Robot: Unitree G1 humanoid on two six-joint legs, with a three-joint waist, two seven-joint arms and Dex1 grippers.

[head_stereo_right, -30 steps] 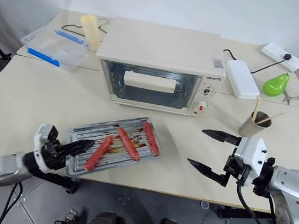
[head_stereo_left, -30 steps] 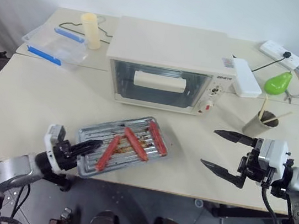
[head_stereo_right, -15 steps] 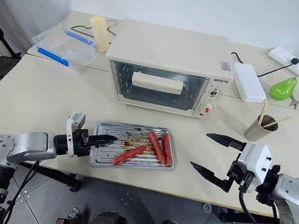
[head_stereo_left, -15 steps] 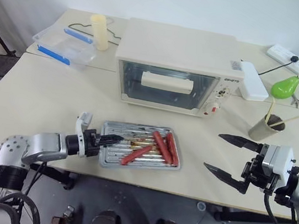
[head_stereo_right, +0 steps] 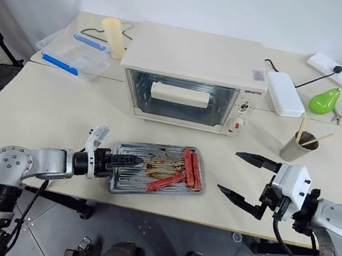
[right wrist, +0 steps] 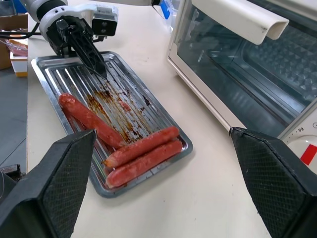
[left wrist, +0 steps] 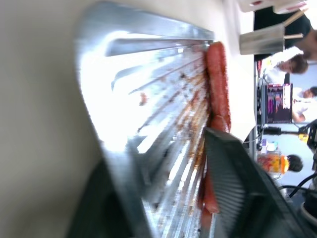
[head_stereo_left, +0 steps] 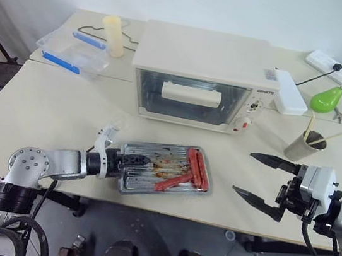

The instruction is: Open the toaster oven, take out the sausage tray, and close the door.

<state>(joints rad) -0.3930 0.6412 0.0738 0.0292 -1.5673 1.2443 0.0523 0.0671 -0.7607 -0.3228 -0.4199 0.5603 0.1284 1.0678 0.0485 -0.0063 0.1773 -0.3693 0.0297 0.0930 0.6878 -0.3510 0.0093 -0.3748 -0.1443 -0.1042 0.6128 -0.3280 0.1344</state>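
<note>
Your left gripper [head_stereo_right: 129, 159] sits at the left end of the sausage tray [head_stereo_right: 156, 168], fingers straddling the rim with daylight around it, opening, not pinching. The tray lies on the worktop [head_stereo_right: 46, 110], near side, in front of the toaster oven [head_stereo_right: 192, 78], whose door [head_stereo_right: 179, 99] is shut. Thin stiff metal, greasy, likely light; the sausages [head_stereo_right: 188, 168] will roll, so grip the rim and keep it level. Your right gripper [head_stereo_right: 245, 180] hangs wide and empty, right of the tray.
</note>
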